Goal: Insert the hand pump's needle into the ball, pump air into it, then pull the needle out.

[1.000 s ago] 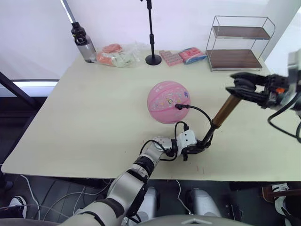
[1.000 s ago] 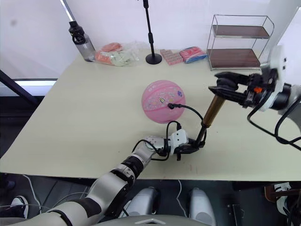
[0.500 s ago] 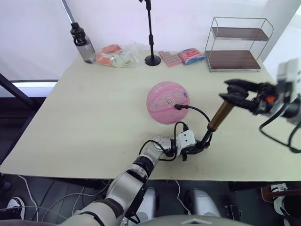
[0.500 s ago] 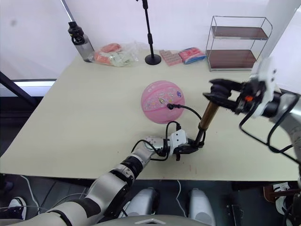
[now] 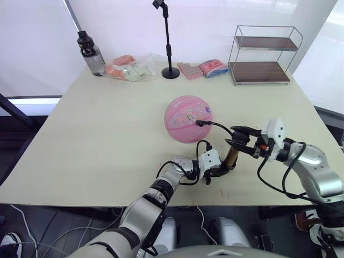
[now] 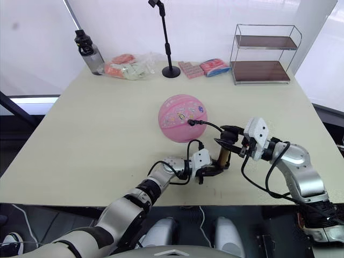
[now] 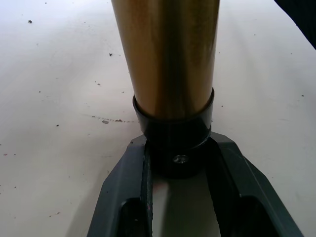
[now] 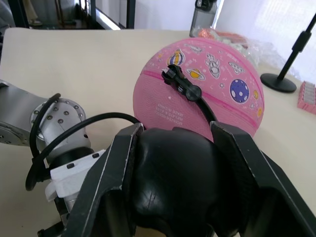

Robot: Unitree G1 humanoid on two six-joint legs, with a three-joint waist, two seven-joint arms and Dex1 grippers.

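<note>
Needle's already in the ball (image 5: 187, 119), so we're mid-pumping: left gripper (image 5: 219, 171) clamps the pump (image 5: 232, 156) base, right gripper (image 5: 240, 145) grips its handle; next, pull up.

Hand pump (image 7: 168, 54): brushed gold metal barrel, satin sheen, matt black collar. Ball (image 8: 197, 96): pink pebbled rubber, glossy stickers. Table (image 5: 107, 129): smooth matt cream.

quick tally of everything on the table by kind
ball: 1
hand pump: 1
water bottle: 1
mic stand: 1
wire shelf: 1
snack packet piles: 2
total: 7
</note>
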